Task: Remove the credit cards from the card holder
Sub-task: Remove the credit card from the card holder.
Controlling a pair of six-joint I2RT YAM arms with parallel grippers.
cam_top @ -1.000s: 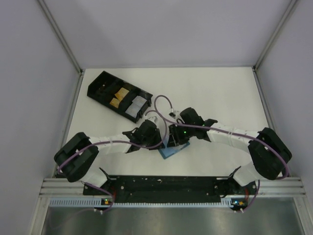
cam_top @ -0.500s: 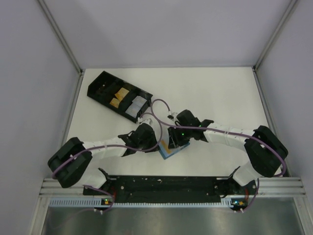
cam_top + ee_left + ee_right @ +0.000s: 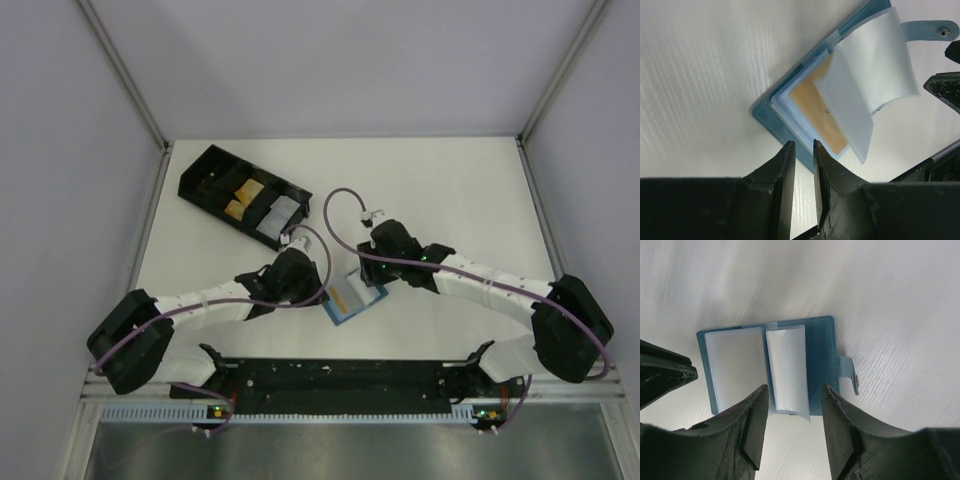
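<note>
The blue card holder (image 3: 347,300) lies open on the white table between both grippers. In the left wrist view the card holder (image 3: 771,116) shows a tan card (image 3: 812,107) inside a clear sleeve, and a pale sleeve (image 3: 870,75) curls up over it. Its tab (image 3: 932,31) points away. My left gripper (image 3: 318,290) (image 3: 802,145) hovers at the holder's near edge, its jaws a narrow gap apart with nothing between them. My right gripper (image 3: 372,275) (image 3: 792,390) stands partly open above the card holder (image 3: 820,355), straddling the raised sleeve (image 3: 787,370) without touching it.
A black compartmented tray (image 3: 200,175) lies at the back left with tan and pale cards in its slots. Grey walls close in the table on the left, right and back. The arms' black base rail (image 3: 340,380) runs along the near edge.
Both grippers drew back from the card holder, the left one leftward and the right one up and rightward. The holder, earlier open but partly hidden by the grippers, now lies open and uncovered.
</note>
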